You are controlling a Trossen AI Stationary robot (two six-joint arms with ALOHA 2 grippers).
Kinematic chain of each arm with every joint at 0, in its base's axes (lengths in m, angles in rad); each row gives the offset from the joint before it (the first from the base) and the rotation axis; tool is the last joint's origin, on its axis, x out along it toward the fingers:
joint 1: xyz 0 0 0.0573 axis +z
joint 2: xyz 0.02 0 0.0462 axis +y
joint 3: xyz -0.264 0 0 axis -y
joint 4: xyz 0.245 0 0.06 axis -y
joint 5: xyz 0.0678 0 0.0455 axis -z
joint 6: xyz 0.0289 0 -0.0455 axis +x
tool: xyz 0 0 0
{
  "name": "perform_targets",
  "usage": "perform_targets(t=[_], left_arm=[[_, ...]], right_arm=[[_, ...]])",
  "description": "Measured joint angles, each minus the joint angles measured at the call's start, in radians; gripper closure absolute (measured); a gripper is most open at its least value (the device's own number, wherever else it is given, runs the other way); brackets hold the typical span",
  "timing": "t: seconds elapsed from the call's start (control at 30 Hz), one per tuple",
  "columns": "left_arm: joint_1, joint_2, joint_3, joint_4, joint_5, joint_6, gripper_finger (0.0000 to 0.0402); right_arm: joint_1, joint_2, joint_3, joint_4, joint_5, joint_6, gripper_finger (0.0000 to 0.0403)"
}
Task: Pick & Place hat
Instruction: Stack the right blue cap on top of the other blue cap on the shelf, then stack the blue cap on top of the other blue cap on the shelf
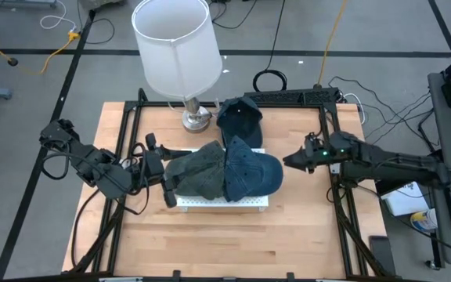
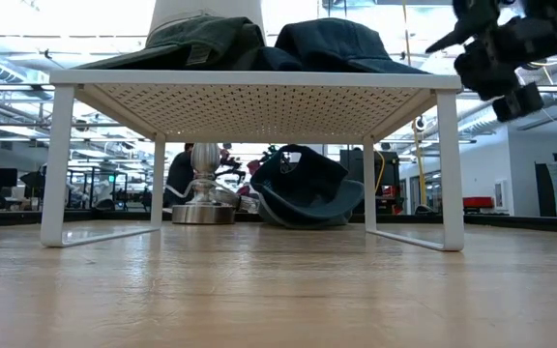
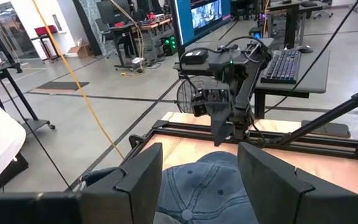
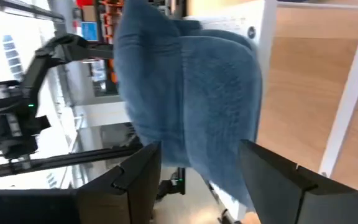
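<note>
The left gripper [image 1: 165, 174], jaws apart and empty, is sitting right at the dark green cap [image 1: 198, 171], which lies at its three o'clock on the white rack [image 1: 218, 203]. The blue cap [image 1: 253, 172] is lying beside it, long axis running nine to three. The right gripper [image 1: 292, 160], also open and empty, is waiting just off that cap's brim, at its three o'clock

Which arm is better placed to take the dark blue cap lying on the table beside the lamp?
Probably the right: its gripper hovers open beside the white perforated shelf, nearer the dark blue cap on the table. The left gripper sits left of the shelf's hats.
</note>
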Motion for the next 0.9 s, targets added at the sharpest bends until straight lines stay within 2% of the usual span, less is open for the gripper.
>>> perform_targets(t=[0.43,0.63,0.9], left_arm=[[0.000,0.000,0.000,0.000,0.017,0.003,0.0188],[0.000,0.000,0.000,-0.001,0.020,0.017,0.0188],[0.000,0.000,0.000,-0.001,0.025,0.020,0.0188]], right_arm=[[0.002,0.090,0.000,0.025,-0.032,-0.017,0.0195],[0.002,0.142,0.000,0.125,-0.036,-0.025,0.0195],[-0.050,0.058,0.000,-0.026,-0.084,-0.072,0.0211]])
